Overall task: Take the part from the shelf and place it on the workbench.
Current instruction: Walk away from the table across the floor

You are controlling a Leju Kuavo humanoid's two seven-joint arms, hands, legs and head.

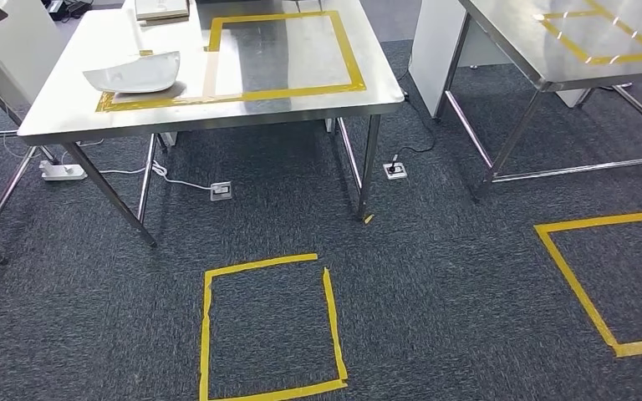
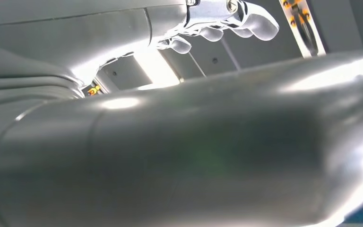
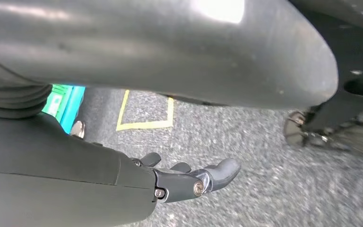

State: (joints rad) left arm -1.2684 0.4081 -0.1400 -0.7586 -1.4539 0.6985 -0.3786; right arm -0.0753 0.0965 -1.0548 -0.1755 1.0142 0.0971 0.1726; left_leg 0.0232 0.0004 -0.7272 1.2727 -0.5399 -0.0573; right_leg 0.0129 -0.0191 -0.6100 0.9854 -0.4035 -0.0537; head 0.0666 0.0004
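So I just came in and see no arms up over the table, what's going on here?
Nothing is being handled right now. The robot looks down at a steel workbench where a white part lies at the corner of a yellow tape outline. Both arms seem to hang: the left hand and the right hand hold nothing, the right one over carpet. A taped square marks the floor ahead.

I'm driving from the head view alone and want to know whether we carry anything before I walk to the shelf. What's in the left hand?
Observer: Nothing. The left hand is empty, its fingers apart.
Operator: And the right?
Observer: The right hand is empty too, hanging low over the carpet.
Operator: Anything close to it?
Observer: A green and blue thing sits beside that arm; I cannot tell what it is.
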